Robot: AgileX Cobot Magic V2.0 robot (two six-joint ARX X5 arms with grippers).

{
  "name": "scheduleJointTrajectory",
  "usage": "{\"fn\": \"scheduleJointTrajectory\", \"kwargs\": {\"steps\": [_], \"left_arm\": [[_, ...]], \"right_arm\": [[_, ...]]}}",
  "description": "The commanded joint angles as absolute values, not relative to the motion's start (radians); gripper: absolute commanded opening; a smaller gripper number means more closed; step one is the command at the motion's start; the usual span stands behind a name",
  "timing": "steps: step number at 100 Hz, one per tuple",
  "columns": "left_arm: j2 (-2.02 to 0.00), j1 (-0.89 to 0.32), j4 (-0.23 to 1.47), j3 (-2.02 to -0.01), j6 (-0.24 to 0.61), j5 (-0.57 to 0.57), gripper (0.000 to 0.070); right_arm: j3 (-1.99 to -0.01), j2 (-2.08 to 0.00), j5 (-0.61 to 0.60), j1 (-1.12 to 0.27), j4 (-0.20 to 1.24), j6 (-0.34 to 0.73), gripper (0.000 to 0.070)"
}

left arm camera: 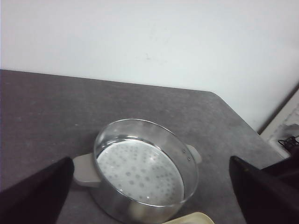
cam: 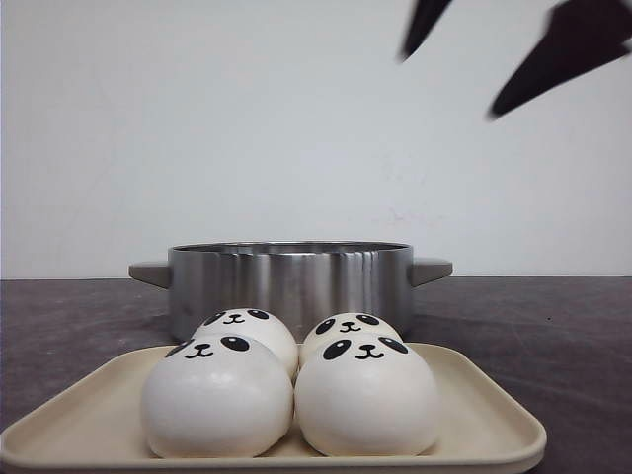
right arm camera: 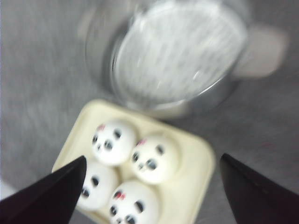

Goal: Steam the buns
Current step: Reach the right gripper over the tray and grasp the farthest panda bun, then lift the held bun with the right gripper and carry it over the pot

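Four white panda-face buns sit together on a cream tray (cam: 494,434) at the front: two in front (cam: 217,395) (cam: 365,395) and two behind (cam: 247,331) (cam: 348,331). A steel steamer pot (cam: 291,281) with a perforated bottom stands empty just behind the tray. My right gripper (cam: 446,87) is open and empty, high above the table's right side. Its blurred wrist view looks down between the open fingers (right arm camera: 153,157) on the buns (right arm camera: 113,140) and the pot (right arm camera: 177,56). My left gripper (left arm camera: 150,161) is open and empty, above and short of the pot (left arm camera: 187,154).
The dark grey table (cam: 553,326) ends at a white wall behind the pot. The pot has two beige side handles (cam: 148,272). A corner of the tray (left arm camera: 191,218) shows in the left wrist view. The table's right far corner (left arm camera: 219,100) is rounded.
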State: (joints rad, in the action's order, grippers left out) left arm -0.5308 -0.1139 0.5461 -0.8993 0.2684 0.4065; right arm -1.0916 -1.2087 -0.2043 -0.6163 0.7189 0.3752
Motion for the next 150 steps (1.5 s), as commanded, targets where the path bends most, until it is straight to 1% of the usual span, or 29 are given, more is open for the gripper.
{"fn": "scheduleJointTrajectory", "kwargs": {"steps": [1, 9, 37, 54, 71, 74, 77, 82, 84, 85, 87, 88, 102, 118, 126, 131, 136, 144, 150], "left_arm": [[-0.535, -0.124, 0.543, -0.912, 0.252, 0.413, 0.0666], [-0.534, -0.14, 0.555, -0.912, 0.252, 0.412, 0.0666], [-0.534, -0.193, 0.561, -0.912, 0.25, 0.412, 0.0666], [-0.534, -0.205, 0.562, -0.912, 0.251, 0.412, 0.0666], [-0.535, -0.205, 0.562, -0.912, 0.251, 0.412, 0.0666], [-0.535, -0.205, 0.562, -0.912, 0.251, 0.412, 0.0666], [-0.534, -0.205, 0.562, -0.912, 0.251, 0.412, 0.0666], [-0.535, -0.205, 0.562, -0.912, 0.251, 0.412, 0.0666], [-0.535, -0.205, 0.562, -0.912, 0.251, 0.412, 0.0666], [-0.535, -0.205, 0.562, -0.912, 0.251, 0.412, 0.0666], [-0.535, -0.205, 0.562, -0.912, 0.251, 0.412, 0.0666], [-0.535, -0.205, 0.562, -0.912, 0.251, 0.412, 0.0666], [-0.535, -0.205, 0.562, -0.912, 0.251, 0.412, 0.0666], [-0.535, -0.205, 0.561, -0.912, 0.251, 0.412, 0.0666], [-0.535, -0.205, 0.559, -0.912, 0.251, 0.412, 0.0666], [-0.536, -0.205, 0.557, -0.912, 0.25, 0.411, 0.0666], [-0.536, -0.205, 0.554, -0.912, 0.25, 0.411, 0.0666], [-0.536, -0.205, 0.55, -0.912, 0.25, 0.403, 0.0666], [-0.536, -0.205, 0.551, -0.912, 0.25, 0.388, 0.0666]], "right_arm": [[-1.122, -1.298, -0.194, -0.655, 0.732, 0.41, 0.0566], [-1.125, -1.385, -0.193, -0.686, 0.723, 0.439, 0.054], [-1.125, -1.639, -0.185, -0.711, 0.665, 0.457, 0.054], [-1.125, -1.728, -0.195, -0.711, 0.622, 0.472, 0.054], [-1.125, -1.787, -0.185, -0.711, 0.621, 0.473, 0.0532], [-1.125, -1.792, -0.184, -0.711, 0.622, 0.473, 0.0498], [-1.125, -1.795, -0.181, -0.711, 0.625, 0.472, 0.0419], [-1.125, -1.797, -0.175, -0.711, 0.624, 0.472, 0.0237], [-1.125, -1.797, -0.172, -0.711, 0.622, 0.472, 0.0123], [-1.125, -1.797, -0.172, -0.711, 0.622, 0.472, 0.0109], [-1.125, -1.797, -0.171, -0.712, 0.62, 0.472, 0.0025], [-1.125, -1.796, -0.171, -0.713, 0.619, 0.472, 0.0], [-1.128, -1.753, -0.173, -0.717, 0.619, 0.471, 0.0006], [-1.142, -1.598, -0.285, -0.738, 0.625, 0.466, 0.0006], [-1.178, -1.51, -0.293, -0.748, 0.636, 0.451, 0.0006], [-1.214, -1.466, -0.266, -0.749, 0.626, 0.412, 0.0006], [-1.264, -1.438, -0.2, -0.748, 0.616, 0.375, 0.0005], [-1.374, -1.433, -0.074, -0.736, 0.606, 0.316, 0.0005], [-1.457, -1.452, -0.034, -0.707, 0.596, 0.271, 0.0005]]}}
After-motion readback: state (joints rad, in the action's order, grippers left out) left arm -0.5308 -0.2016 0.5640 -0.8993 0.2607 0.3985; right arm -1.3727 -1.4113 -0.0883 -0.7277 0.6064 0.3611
